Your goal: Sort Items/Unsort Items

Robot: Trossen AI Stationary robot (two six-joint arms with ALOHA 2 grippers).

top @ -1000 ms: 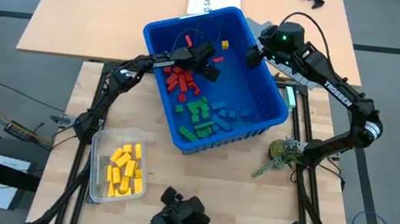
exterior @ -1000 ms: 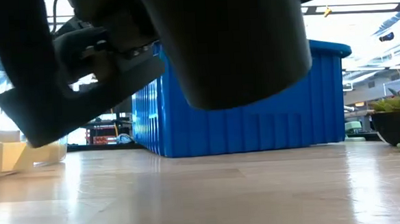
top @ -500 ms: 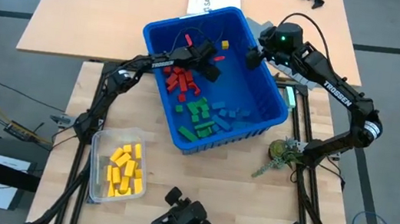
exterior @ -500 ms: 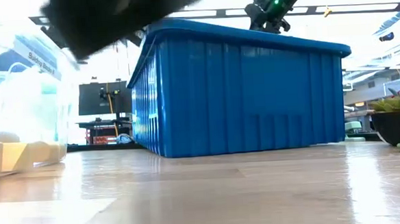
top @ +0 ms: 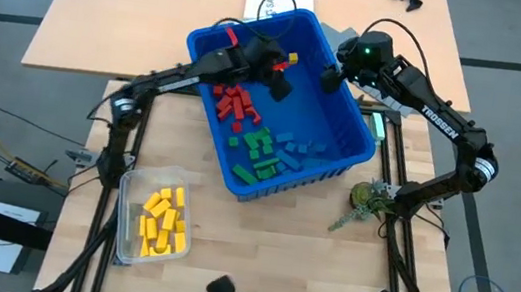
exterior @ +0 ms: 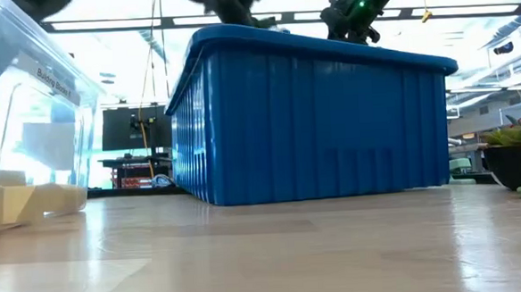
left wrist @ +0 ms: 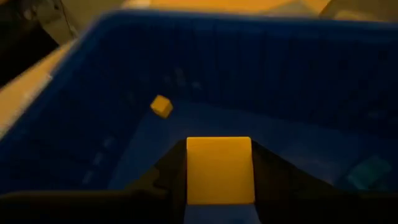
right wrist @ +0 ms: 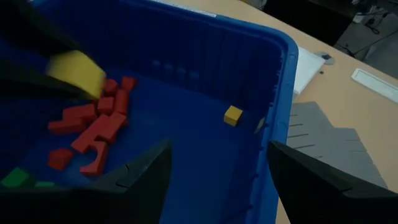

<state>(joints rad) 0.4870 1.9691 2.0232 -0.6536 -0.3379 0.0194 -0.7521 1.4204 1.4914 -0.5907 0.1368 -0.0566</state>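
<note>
**Left gripper holds a yellow block over the blue bin**

The blue bin (top: 348, 97) sits tilted on the table, and everything here is placed against it. The left gripper (left wrist: 219, 186) hangs above the bin's far half, its fingers (left wrist: 273, 180) pressed against both sides of a yellow block (left wrist: 219, 169), which it carries clear of the bin floor. A second, smaller yellow cube (top: 293, 59) lies loose on the floor near the bin's far corner, apart from everything else (it shows in both wrist views too).

Inside the bin, the red blocks (top: 236, 104) are heaped toward the left wall, the green blocks (top: 260, 151) lie toward the near wall, and the blue blocks (top: 300, 149) are scattered just beside the green ones.

The right gripper (right wrist: 217, 168) hovers at the bin's far right rim, its fingers spread wide with nothing between them.

Outside the bin, well off its near left corner, a clear container (top: 125, 219) holds a pile of yellow blocks (top: 162, 222). A small potted plant (top: 365, 195) stands just past the bin's near right corner. Grey slotted sheets (right wrist: 323, 134) lie beside the bin's right wall.
</note>
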